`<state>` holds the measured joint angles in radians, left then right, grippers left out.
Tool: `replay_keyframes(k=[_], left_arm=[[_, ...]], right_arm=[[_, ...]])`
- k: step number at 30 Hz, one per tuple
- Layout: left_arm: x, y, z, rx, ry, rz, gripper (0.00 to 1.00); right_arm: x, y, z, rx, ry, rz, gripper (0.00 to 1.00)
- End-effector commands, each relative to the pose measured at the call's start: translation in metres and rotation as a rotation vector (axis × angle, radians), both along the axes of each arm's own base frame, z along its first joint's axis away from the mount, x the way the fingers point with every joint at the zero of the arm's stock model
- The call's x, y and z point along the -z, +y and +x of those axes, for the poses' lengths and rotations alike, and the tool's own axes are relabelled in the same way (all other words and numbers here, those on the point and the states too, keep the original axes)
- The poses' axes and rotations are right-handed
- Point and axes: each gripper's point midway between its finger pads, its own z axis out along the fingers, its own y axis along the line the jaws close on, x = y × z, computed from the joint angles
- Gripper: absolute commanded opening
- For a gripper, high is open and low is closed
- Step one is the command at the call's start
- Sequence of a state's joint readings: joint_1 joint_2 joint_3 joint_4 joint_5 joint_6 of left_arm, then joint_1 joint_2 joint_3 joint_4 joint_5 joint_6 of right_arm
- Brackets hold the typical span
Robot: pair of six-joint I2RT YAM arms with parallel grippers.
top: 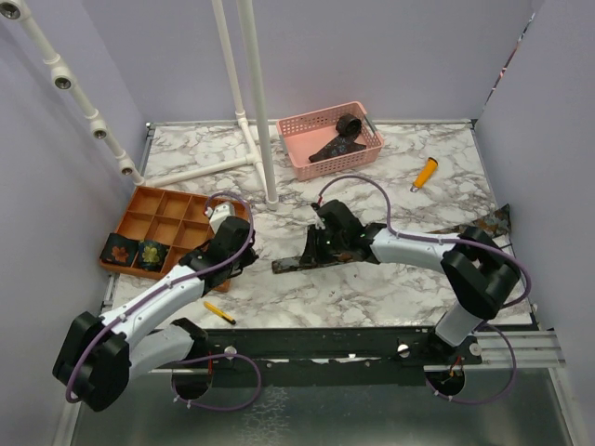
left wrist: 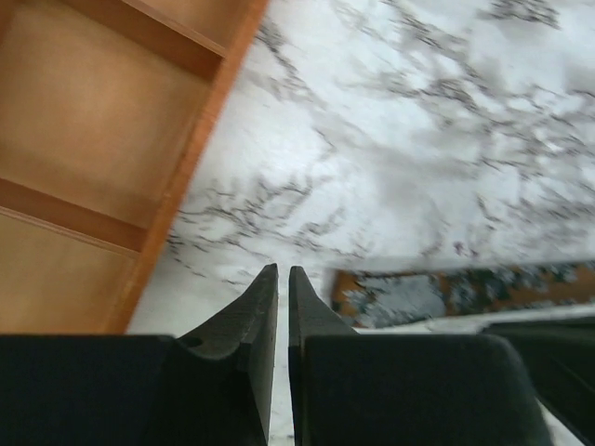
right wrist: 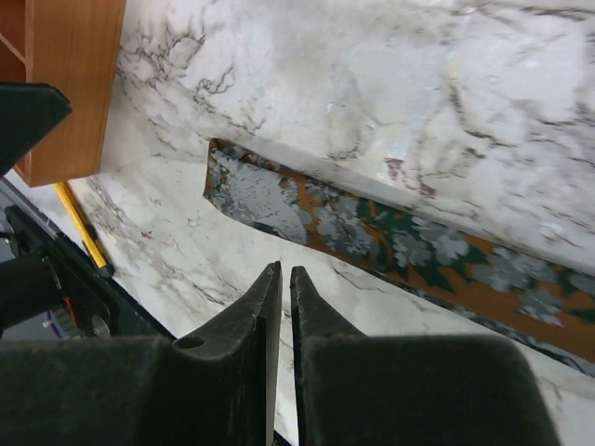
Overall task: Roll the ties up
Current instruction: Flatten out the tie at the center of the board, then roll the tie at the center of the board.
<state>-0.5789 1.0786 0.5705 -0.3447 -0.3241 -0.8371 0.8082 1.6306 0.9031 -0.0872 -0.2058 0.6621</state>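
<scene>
Overhead, the tie (top: pixel 290 264) slips under the right end effector (top: pixel 316 249), and its far stretch is in view. On the right wrist camera it runs off the right edge, and on the left wrist it's a smear, pattern unreadable. The dark bundle (top: pixel 339 137) in the pink basket (top: pixel 288 149) is too small to call.

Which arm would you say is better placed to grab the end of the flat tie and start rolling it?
Right, probably. The right gripper hangs at the flat tie, whose end lies just ahead of its fingertips. The left gripper, by the tray, has that end off to one side.
</scene>
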Motion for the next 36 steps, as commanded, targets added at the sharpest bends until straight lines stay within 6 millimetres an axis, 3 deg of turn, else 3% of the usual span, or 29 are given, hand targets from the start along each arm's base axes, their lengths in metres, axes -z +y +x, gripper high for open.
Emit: replay_keyframes(k=[1,10,19,22,24,27,29,32,36], left_arm=[[-0.009,-0.045,-0.018,0.15,-0.009,-0.246,0.13],[-0.006,-0.071,-0.029,0.236,-0.022,-0.406,0.12],[0.015,-0.067,-0.028,0.216,0.018,-0.361,0.14],[0.022,-0.061,-0.029,0.198,0.026,-0.336,0.21],[0.026,-0.06,-0.03,0.197,0.037,-0.326,0.34],[0.032,-0.055,-0.028,0.181,0.041,-0.293,0.54],[0.035,-0.054,-0.027,0.181,0.047,-0.277,0.61],[0.04,-0.055,-0.024,0.189,0.059,-0.255,0.62],[0.045,-0.061,-0.021,0.235,0.084,-0.231,0.56]], right_arm=[[0.004,0.026,-0.004,-0.055,0.033,0.064,0.11],[-0.016,0.071,-0.015,-0.169,0.091,0.346,0.05],[0.054,0.056,-0.022,-0.105,0.224,0.187,0.0],[0.063,0.05,-0.023,-0.086,0.23,0.159,0.0],[0.066,0.047,-0.023,-0.076,0.229,0.142,0.0],[0.066,0.046,-0.02,-0.066,0.215,0.127,0.0],[0.061,0.046,-0.019,-0.073,0.199,0.135,0.0],[0.047,0.048,-0.017,-0.092,0.163,0.16,0.0],[0.023,0.054,-0.02,-0.154,0.142,0.201,0.01]])
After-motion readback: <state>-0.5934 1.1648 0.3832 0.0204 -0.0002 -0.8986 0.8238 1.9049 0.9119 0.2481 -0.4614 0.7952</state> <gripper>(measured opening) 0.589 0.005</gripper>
